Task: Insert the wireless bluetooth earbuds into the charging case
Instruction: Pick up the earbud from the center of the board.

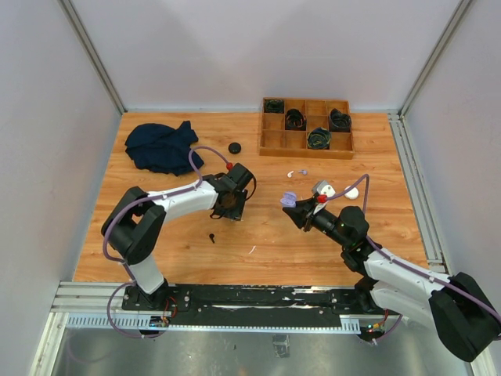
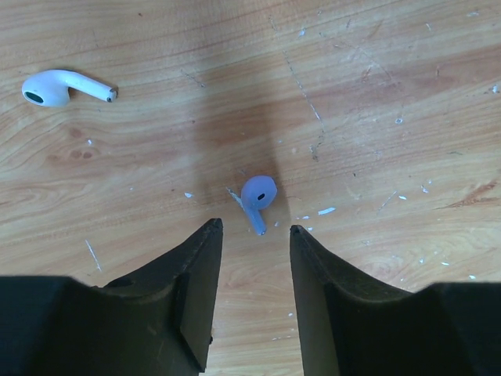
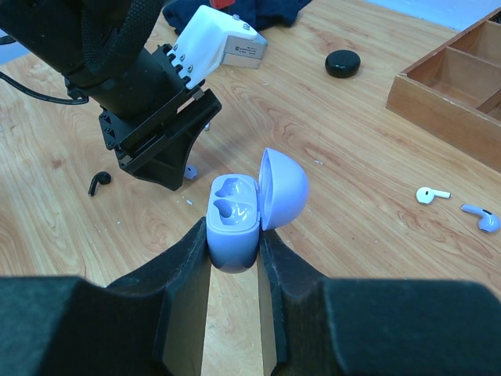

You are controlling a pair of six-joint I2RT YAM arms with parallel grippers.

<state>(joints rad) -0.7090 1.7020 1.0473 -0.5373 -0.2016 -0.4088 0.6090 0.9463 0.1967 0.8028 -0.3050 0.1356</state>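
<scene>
Tabletop (image 1: 313, 251) from above: left gripper (image 1: 229, 210) pointed down near the middle, right gripper (image 1: 292, 206) to its right, clamped on an open purple case (image 1: 287, 199). Left wrist: jaws apart and empty, purple earbud (image 2: 257, 196) lying just beyond the tips, stem toward the gap; likely light, hard, slippery, so pinch gently across the stem. Right wrist: case gripped by its base, lid (image 3: 283, 188) up, both wells (image 3: 231, 200) empty.
</scene>
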